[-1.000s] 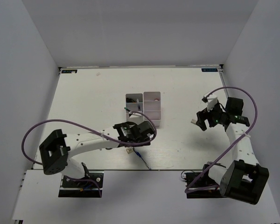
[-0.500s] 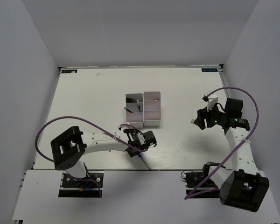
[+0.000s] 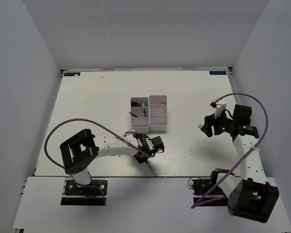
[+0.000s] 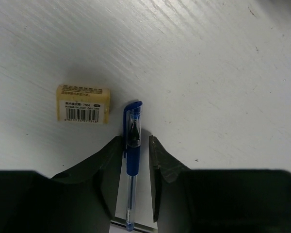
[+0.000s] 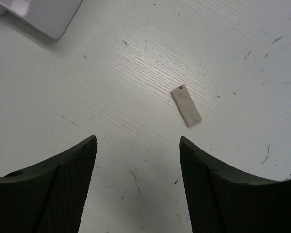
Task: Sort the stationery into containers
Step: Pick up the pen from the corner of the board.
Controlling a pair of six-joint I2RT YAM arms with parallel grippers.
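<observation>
A blue pen lies flat on the table, its capped end pointing away from my left wrist. My left gripper straddles the pen's barrel. Its left finger is against the pen, and a thin gap shows at the right finger. A beige eraser with a barcode label lies just left of the pen's cap. From above, the left gripper sits near the table's front edge, below the white containers. My right gripper stands open over bare table, with nothing between its fingers.
A small flat white strip lies on the table ahead of my right gripper. A corner of the containers shows at that view's upper left. Dark slim items stand in the left column of bins. Grey walls enclose the table on three sides.
My left arm has lowered its gripper over the blue pen, and its jaws have narrowed round the barrel. The right gripper has stayed almost in place.
</observation>
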